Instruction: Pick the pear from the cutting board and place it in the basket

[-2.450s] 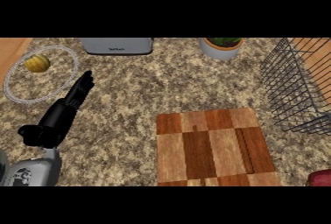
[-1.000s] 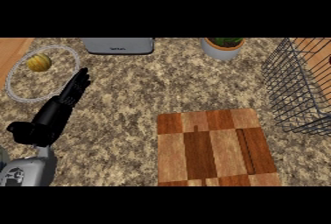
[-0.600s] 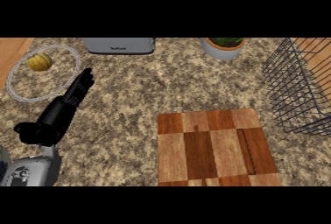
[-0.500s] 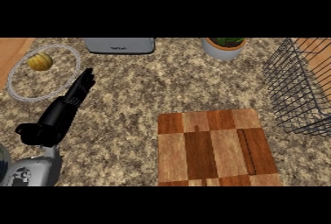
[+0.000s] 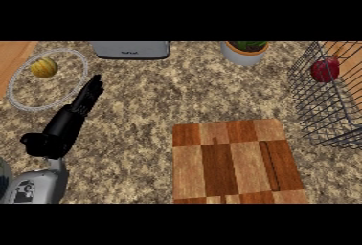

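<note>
Left hand: my left hand rests on the tabletop, fingers straight and together, holding nothing.
Right hand: I don't see it.
Pear: a red fruit sits inside the basket; I take it for the pear.
Cutting board: the cutting board carries no fruit.
Handling: I judge it light, smooth, bruisable; cup its round belly.

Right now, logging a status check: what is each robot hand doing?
Left robot hand: open, fingers straight, holding nothing, over the counter.
Right robot hand: not in view.
</note>
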Controlling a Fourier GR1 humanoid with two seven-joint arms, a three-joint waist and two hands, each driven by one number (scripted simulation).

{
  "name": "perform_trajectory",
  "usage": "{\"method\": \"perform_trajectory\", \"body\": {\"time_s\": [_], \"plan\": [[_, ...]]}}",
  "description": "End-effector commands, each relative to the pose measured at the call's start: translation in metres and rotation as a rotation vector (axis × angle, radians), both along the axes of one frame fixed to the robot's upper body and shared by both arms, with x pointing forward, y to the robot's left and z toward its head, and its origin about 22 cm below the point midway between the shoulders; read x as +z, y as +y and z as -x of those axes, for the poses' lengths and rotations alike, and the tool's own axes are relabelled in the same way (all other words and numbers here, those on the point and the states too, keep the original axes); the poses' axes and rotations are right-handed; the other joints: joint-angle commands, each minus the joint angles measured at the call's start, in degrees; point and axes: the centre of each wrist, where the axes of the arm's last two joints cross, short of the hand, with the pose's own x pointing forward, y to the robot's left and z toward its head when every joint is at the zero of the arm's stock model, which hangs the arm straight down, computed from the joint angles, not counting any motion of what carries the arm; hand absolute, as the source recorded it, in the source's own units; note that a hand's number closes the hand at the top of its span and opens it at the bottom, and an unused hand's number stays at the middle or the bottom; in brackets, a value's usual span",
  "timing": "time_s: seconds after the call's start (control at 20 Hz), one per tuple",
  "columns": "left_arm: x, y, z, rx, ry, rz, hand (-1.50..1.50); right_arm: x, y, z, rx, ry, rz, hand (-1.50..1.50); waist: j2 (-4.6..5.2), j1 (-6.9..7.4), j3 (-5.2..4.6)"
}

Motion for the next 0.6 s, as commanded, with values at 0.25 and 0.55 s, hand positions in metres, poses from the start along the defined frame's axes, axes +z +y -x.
{"method": "perform_trajectory", "body": {"time_s": [0.25,0.55], "plan": [[0.004,0.002,0.012,0.005,0.009,0.011,0.0,0.052,-0.012,-0.005,0.068,-0.08,-0.155,-1.5,-0.27,-0.27,-0.06],[0.005,0.004,-0.001,0.001,-0.012,0.005,0.0,0.063,-0.07,0.037,0.025,-0.051,-0.366,-1.5,0.04,-0.44,0.01]]}}
